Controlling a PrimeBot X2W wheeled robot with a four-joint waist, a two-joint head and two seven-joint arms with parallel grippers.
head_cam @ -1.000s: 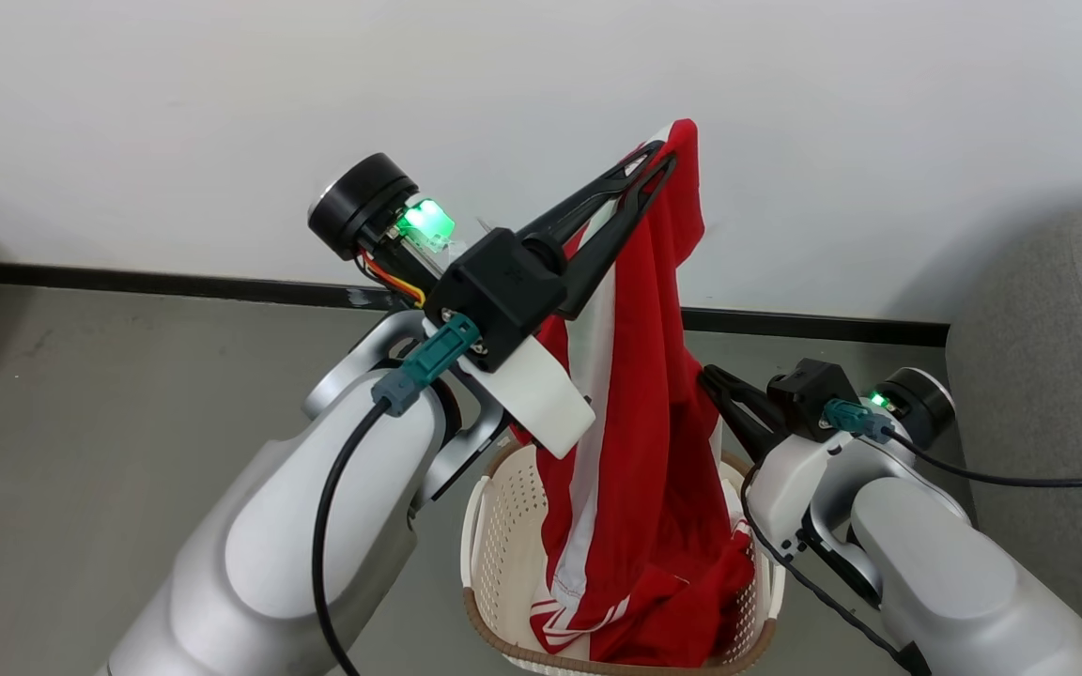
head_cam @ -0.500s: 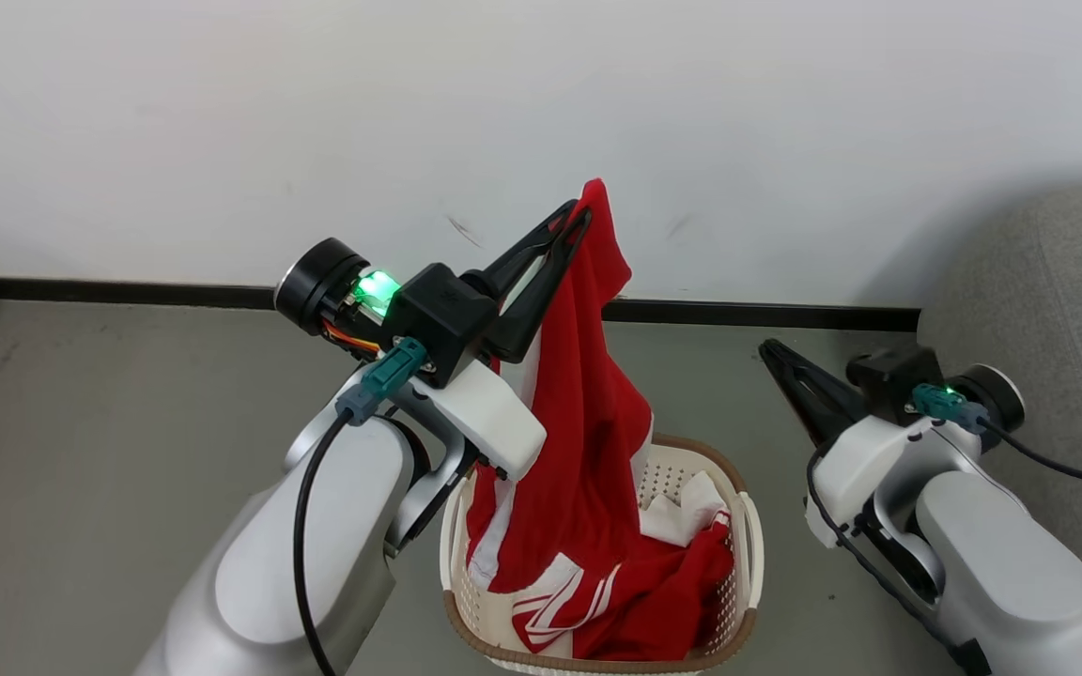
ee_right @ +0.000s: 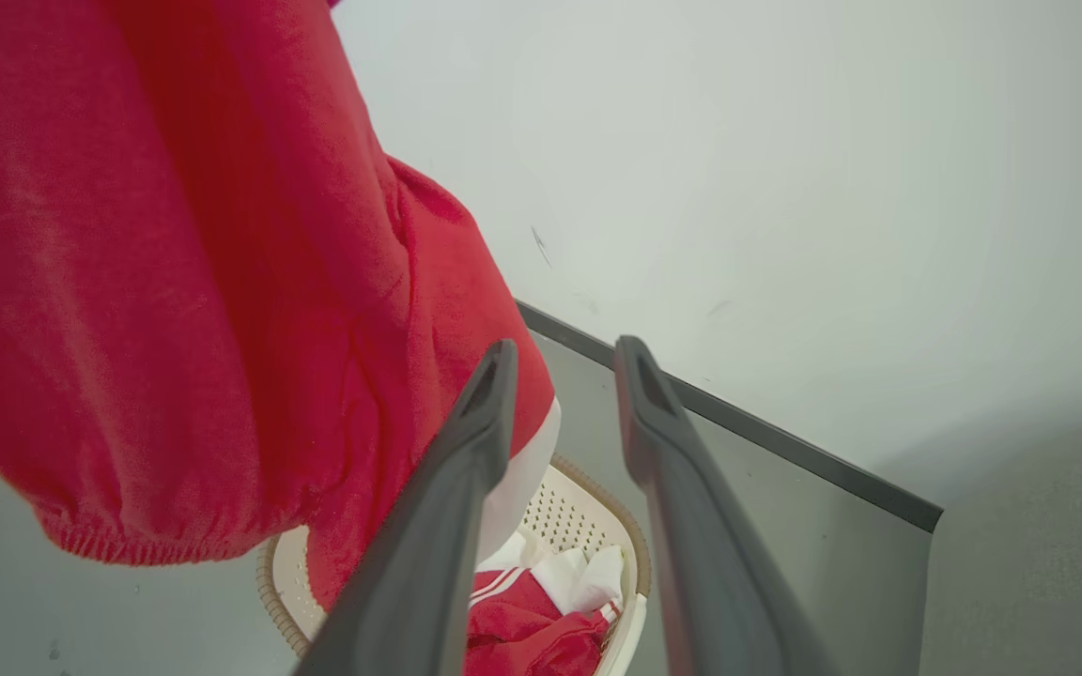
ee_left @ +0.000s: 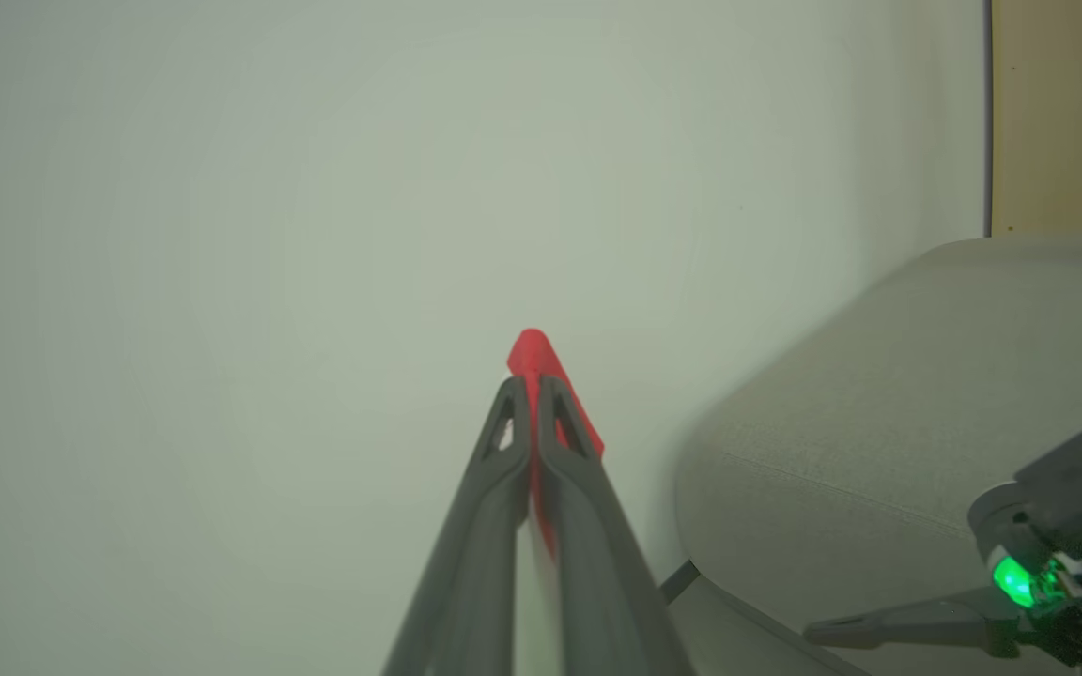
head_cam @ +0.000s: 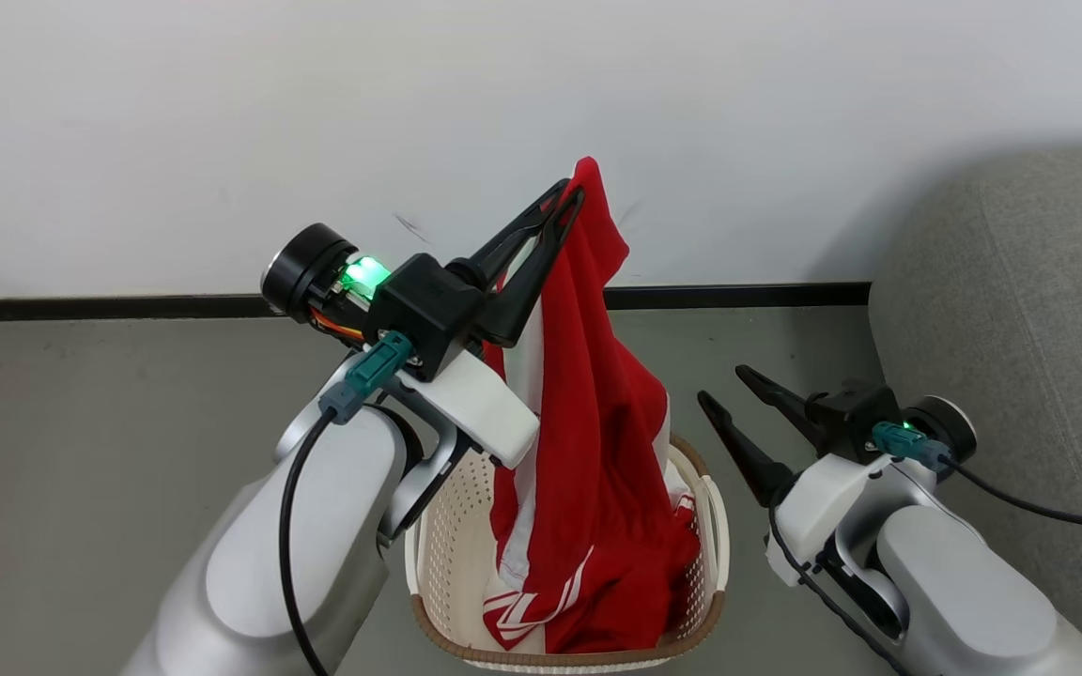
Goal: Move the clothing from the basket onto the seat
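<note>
My left gripper (head_cam: pixel 569 192) is raised high and shut on the top of a bright red garment (head_cam: pixel 597 422) with white stripes. The garment hangs down, its lower end hanging free above the cream basket (head_cam: pixel 433 554) on the floor. In the left wrist view a red tip of cloth (ee_left: pixel 530 345) pokes out past the closed left gripper (ee_left: pixel 527 387). My right gripper (head_cam: pixel 724 385) is open and empty, just right of the hanging garment (ee_right: pixel 175 282). More red and white clothing (ee_right: pixel 522 620) lies in the basket (ee_right: pixel 588 512). The grey seat (head_cam: pixel 1001 310) is at the right.
A white wall with a dark baseboard (head_cam: pixel 128 307) runs behind the basket. Grey floor (head_cam: pixel 81 451) surrounds it. The seat's rounded edge (ee_left: pixel 879 394) is close to my right arm.
The head view has swung so more of the seat shows. My right gripper has drawn away from the garment and its fingers have spread. The left gripper keeps the garment lifted.
</note>
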